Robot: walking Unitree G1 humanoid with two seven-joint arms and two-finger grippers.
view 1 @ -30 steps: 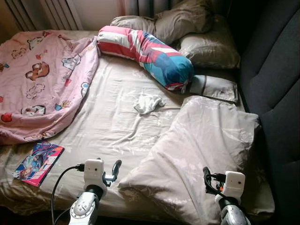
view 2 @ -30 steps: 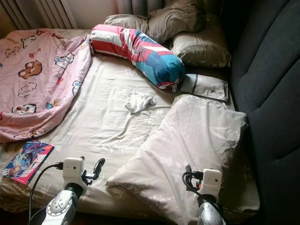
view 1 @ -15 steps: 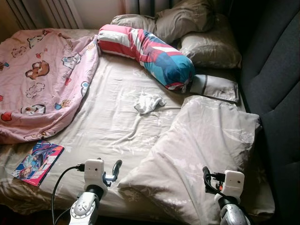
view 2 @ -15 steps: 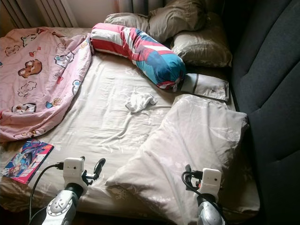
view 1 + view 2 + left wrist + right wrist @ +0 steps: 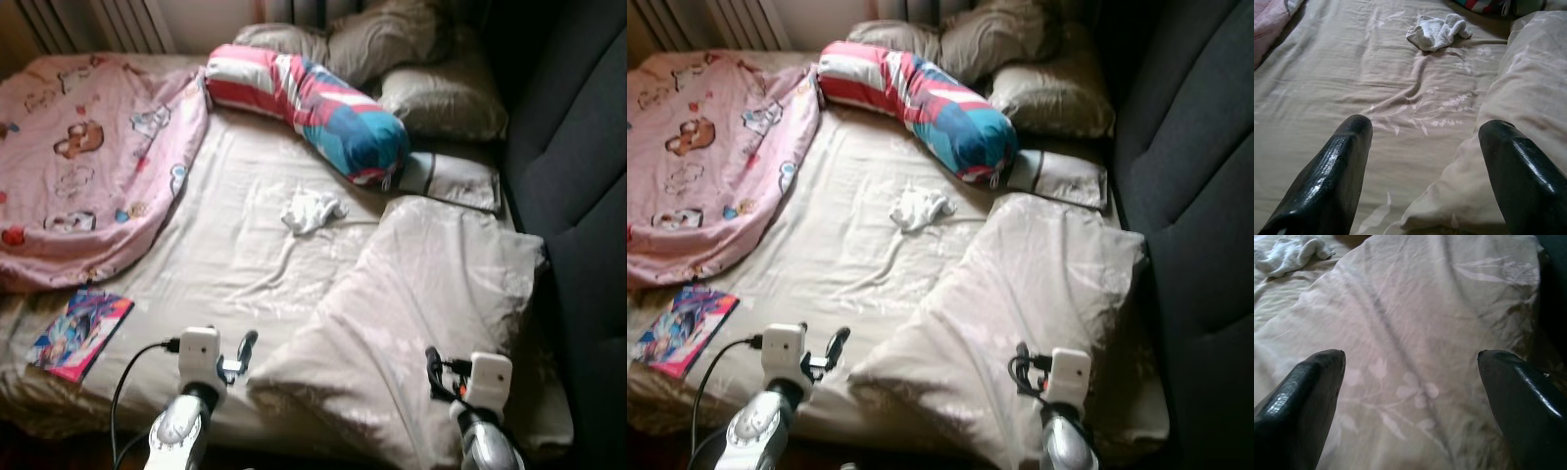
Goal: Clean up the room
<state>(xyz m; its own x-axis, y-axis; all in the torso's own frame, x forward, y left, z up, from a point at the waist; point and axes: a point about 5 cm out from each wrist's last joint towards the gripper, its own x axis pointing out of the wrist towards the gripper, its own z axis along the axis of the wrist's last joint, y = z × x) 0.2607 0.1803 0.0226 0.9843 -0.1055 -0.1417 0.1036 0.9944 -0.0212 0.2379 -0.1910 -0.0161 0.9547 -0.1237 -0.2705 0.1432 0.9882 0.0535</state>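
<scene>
Hovering spread-fingered over the bed's near edge, left gripper (image 5: 1422,171) facing the white cloth (image 5: 1437,32) well ahead, right gripper (image 5: 1410,401) gaping above the beige pillow (image 5: 1425,318).

right gripper (image 5: 1410,382): fingers spread | over beige pillow (image 5: 1420,323) | white cloth (image 5: 1288,253) beyond

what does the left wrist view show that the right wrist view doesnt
Left wrist view: the open left gripper over the flat beige floral bedsheet, with a pink blanket edge at one corner. Right wrist view: the open right gripper over the large beige floral pillow, dark headboard beside it. Both: the crumpled white cloth and that pillow.
</scene>
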